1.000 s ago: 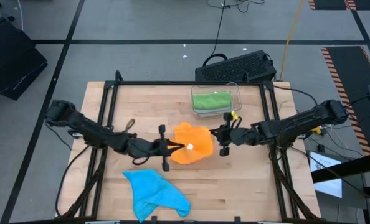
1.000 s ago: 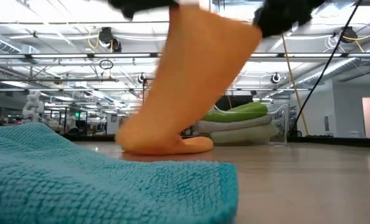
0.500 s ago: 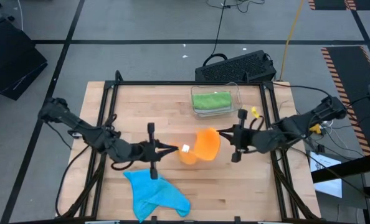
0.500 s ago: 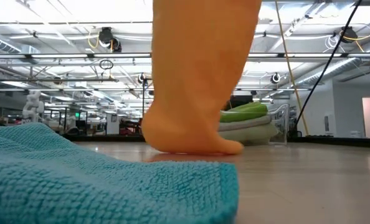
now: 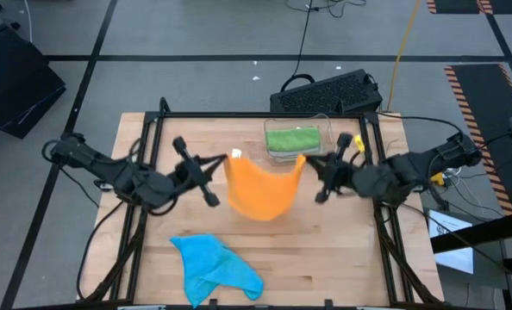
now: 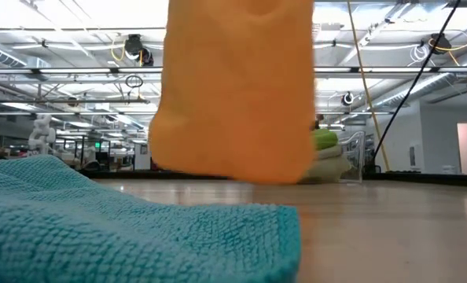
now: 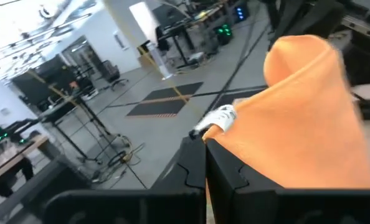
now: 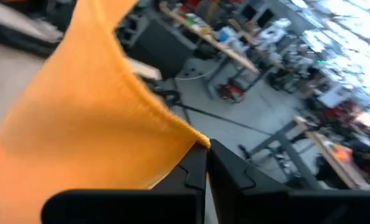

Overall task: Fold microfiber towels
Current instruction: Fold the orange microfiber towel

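Left gripper (image 5: 224,160) clamped on tagged corner of orange towel (image 5: 260,191); right gripper (image 5: 306,164) pinched opposite corner. Towel hung spread between them, clear of table (image 5: 342,250). Blue towel (image 5: 215,269) lay crumpled near front edge. Green towel (image 5: 292,139) sat in clear bin (image 5: 329,129).

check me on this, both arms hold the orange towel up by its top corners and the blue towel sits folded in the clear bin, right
Not quite. The blue towel lies crumpled on the table's near side, as the high view shows; the clear bin holds green ones. Both arms do hold the orange towel up by its corners.
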